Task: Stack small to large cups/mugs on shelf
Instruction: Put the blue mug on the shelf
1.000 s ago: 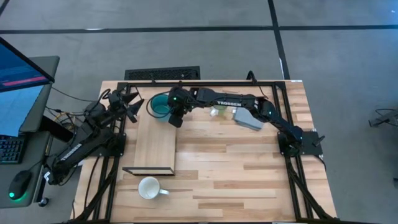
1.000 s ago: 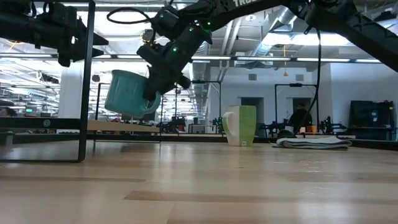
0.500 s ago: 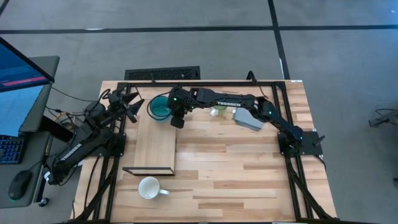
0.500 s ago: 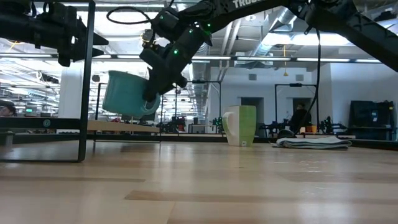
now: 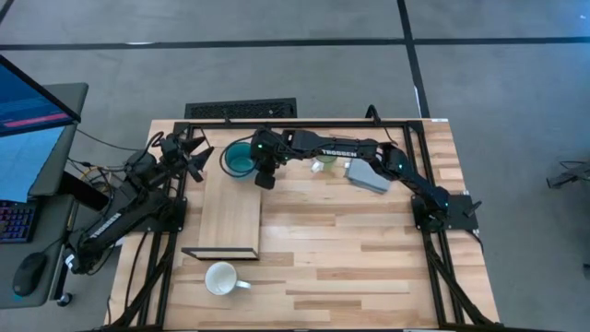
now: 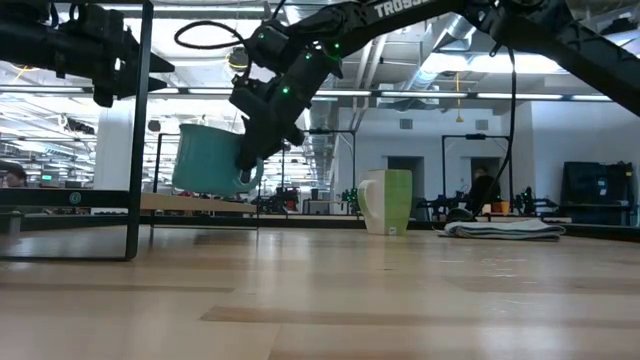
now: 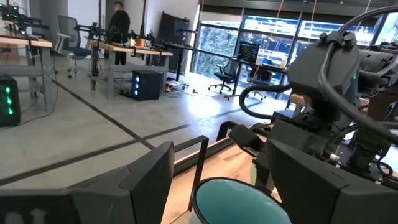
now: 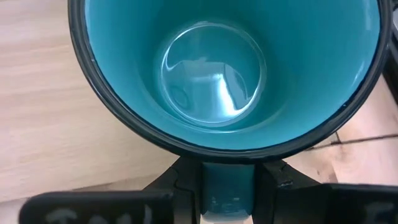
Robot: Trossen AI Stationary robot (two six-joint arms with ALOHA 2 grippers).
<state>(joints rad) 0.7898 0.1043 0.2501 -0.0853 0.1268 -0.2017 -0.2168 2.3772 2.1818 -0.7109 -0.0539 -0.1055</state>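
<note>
The large teal mug [image 5: 239, 159] is in my right gripper [image 5: 265, 173], near the far end of the light-wood shelf [image 5: 230, 214]. In the low view the teal mug [image 6: 209, 160] is nearly upright, its base about level with the shelf top [image 6: 190, 203]. The light green mug [image 5: 323, 164] stands upright on the table right of it. The white mug [image 5: 221, 278] lies near the table's near edge, handle to the right. My left gripper [image 5: 191, 153] waits open, left of the teal mug. My right gripper holds the teal mug by its handle [image 8: 227, 186], pinched between the two fingers [image 8: 181, 182]. It comes slanting down from the table's right side. The mug is nearly upright, mouth up. Whether its base touches the shelf, I cannot tell.
A flat grey pad [image 5: 367, 177] lies right of the light green mug. The shelf's black metal frame [image 6: 138, 130] stands at its near end. A black frame runs along the table's edges. Bare slatted tabletop [image 5: 350, 249] lies right of the shelf.
My right gripper has come down a little and turned, still shut on the handle. The teal mug, tilted with its mouth toward the right a second ago, now hangs nearly upright and slightly lower, close above the shelf's far end.
</note>
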